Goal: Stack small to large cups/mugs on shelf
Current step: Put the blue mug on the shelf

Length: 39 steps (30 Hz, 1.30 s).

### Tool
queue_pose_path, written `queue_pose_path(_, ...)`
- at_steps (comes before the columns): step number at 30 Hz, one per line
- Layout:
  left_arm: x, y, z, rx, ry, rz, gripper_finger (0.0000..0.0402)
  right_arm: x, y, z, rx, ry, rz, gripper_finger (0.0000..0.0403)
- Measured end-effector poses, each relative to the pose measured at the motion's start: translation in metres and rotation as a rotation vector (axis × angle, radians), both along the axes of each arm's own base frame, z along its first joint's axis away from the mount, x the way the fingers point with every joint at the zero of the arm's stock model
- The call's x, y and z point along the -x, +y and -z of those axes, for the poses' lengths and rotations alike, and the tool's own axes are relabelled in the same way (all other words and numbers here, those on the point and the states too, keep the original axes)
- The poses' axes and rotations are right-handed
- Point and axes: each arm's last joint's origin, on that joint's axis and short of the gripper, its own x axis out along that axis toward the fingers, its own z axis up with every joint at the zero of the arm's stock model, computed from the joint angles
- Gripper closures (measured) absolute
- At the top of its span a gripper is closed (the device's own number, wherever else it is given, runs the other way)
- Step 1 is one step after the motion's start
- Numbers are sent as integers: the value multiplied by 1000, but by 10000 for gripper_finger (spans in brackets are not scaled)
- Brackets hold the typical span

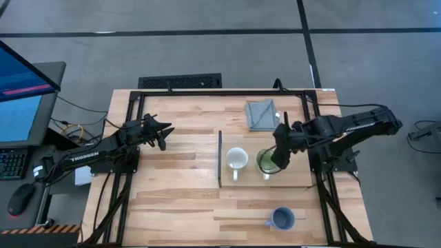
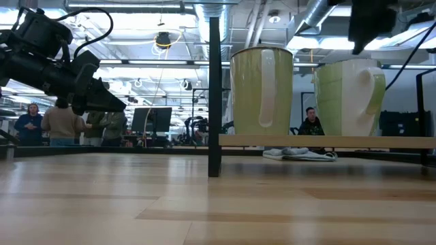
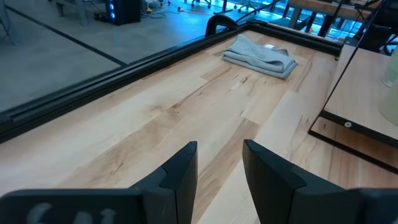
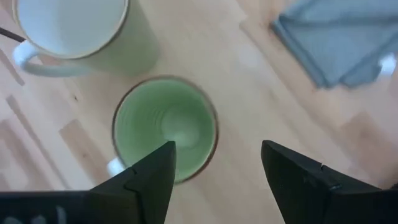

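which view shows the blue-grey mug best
The high view: the blue-grey mug sits alone on the tabletop near the front edge, off the shelf, whole and unblocked. The low view and both wrist views do not show it at all.

Two mugs stand upright side by side on the shelf [image 1: 298, 180], a flat light-wood board with a dark strip along one short edge. The cream-white mug [image 1: 236, 160] sits nearer that strip; the green-lined mug [image 1: 266, 161] stands just beside it. The blue-grey mug [image 1: 282, 219] stands upright on the counter, well apart.
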Motion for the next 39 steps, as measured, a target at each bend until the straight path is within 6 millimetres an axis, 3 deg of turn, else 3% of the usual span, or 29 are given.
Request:
queue_pose_path(9,-1,-1,0,16,-7,44,283,15,44,-10,-103,-63,73,143)
queue_pose_path(17,-1,-3,0,41,-17,99,283,32,80,-7,-185,-90,193,143)
queue_pose_path(31,-1,-3,1,53,-16,96,283,43,162,29,-315,-39,371,143)
queue_pose_path(39,-1,-3,1,90,-36,85,283,56,190,50,-322,41,460,143)
